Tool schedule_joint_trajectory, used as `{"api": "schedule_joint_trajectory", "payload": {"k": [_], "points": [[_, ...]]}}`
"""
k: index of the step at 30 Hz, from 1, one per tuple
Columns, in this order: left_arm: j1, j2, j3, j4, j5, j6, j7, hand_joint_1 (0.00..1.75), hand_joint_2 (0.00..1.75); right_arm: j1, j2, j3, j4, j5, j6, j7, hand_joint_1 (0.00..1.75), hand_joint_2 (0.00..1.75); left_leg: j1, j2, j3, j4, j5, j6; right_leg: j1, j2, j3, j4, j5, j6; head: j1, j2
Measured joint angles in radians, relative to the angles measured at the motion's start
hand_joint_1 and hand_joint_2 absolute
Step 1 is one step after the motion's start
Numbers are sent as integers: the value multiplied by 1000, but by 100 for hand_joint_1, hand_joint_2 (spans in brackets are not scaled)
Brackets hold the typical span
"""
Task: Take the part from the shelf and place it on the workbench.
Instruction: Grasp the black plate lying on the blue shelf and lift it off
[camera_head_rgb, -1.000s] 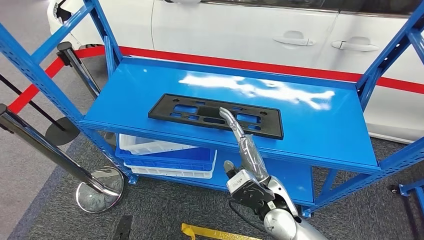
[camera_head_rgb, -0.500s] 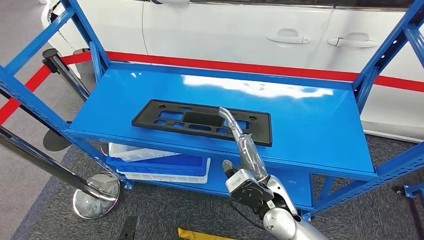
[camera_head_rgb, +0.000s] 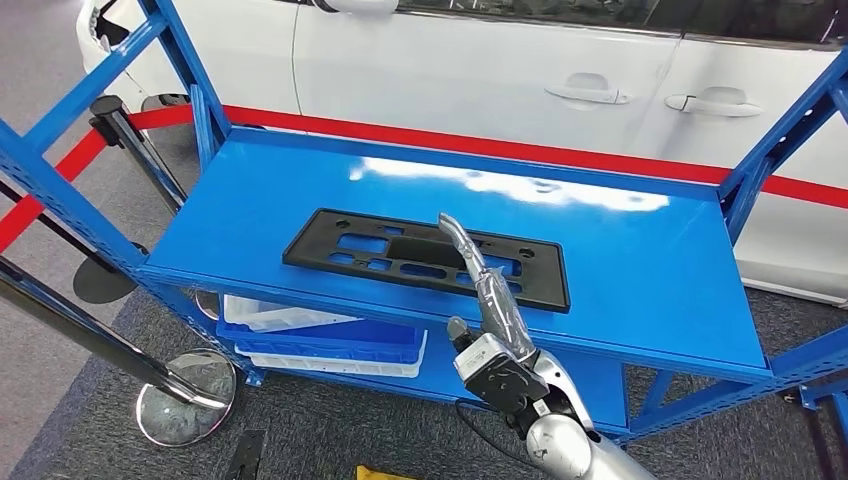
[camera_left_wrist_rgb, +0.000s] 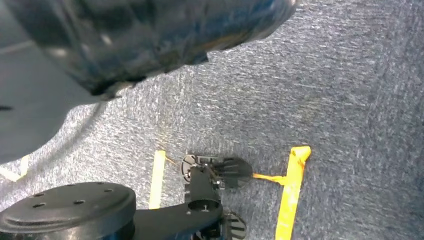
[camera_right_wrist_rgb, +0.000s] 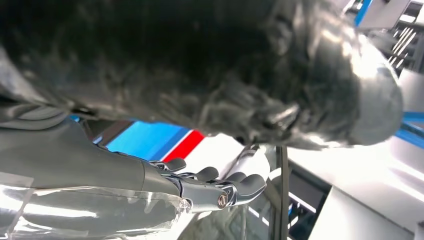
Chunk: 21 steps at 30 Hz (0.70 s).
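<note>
The black plastic part (camera_head_rgb: 425, 258) lies flat on the blue shelf (camera_head_rgb: 640, 260); the right hand (camera_head_rgb: 470, 265), extended and empty above it, should probably grip its near edge squarely.

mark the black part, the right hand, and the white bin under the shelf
black part (camera_head_rgb: 400, 255): head view, left-centre of the plate.
right hand (camera_head_rgb: 478, 275): head view, middle of the wrapped fingers.
white bin (camera_head_rgb: 262, 313): head view, its left rim.
</note>
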Motion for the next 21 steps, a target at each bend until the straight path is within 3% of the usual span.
{"api": "schedule_joint_trajectory", "payload": {"k": [1,2,3,5,7,11,13,16,17,18,21], "points": [[0,-1,0,0,0,0,1,0,0,-2,0,0,3,-14,8,-5,0,0,0,-1,5,1,-5,1,-1,0,-24,27,7,1,0,0],[1,-2,0,0,-1,1,2,0,0,-6,2,1,6,-25,16,-10,0,44,0,-1,11,2,-10,0,-1,0,-31,17,34,2,0,0],[1,-3,0,0,-3,2,5,0,0,-14,5,4,11,-32,22,-14,0,87,0,-2,18,4,-16,-1,-2,-1,-20,-27,75,1,0,0],[-1,-7,0,0,-7,3,18,0,0,-37,18,12,26,-35,28,-20,0,175,-2,-3,24,15,-32,-9,-3,-2,24,-148,143,-3,1,0],[-3,-8,-2,0,-11,0,37,0,0,-62,38,25,48,-29,31,-27,0,175,-4,-3,19,25,-43,-21,-1,-2,47,-206,153,-12,0,0],[-5,-9,-10,0,-20,-14,64,0,0,-122,93,60,126,-3,33,-31,0,175,-3,-1,9,44,-61,-38,-2,2,52,-218,145,-32,-4,0],[-7,-11,-12,0,-21,-16,69,0,0,-154,118,78,166,6,33,-31,0,175,0,-1,-19,104,-92,-48,-4,1,55,-222,144,-39,-8,0],[-7,-13,-21,0,-25,-23,81,0,0,-192,151,105,248,16,31,-30,0,175,3,-1,-98,244,-137,-57,-2,-1,56,-222,142,-44,-10,0],[-6,-13,-27,0,-26,-26,87,0,0,-206,165,116,290,22,28,-29,0,175,4,-1,-120,274,-135,-59,-1,0,57,-222,141,-45,-10,0],[-4,-13,-31,0,-27,-27,92,0,0,-221,178,126,332,30,24,-28,0,175,5,-1,-127,270,-116,-59,0,0,59,-222,140,-45,-10,0],[-4,-13,-39,0,-29,-30,104,0,0,-279,223,146,462,58,6,-24,0,175,3,-1,-73,111,-14,-48,1,4,63,-223,139,-44,-10,0]]}}
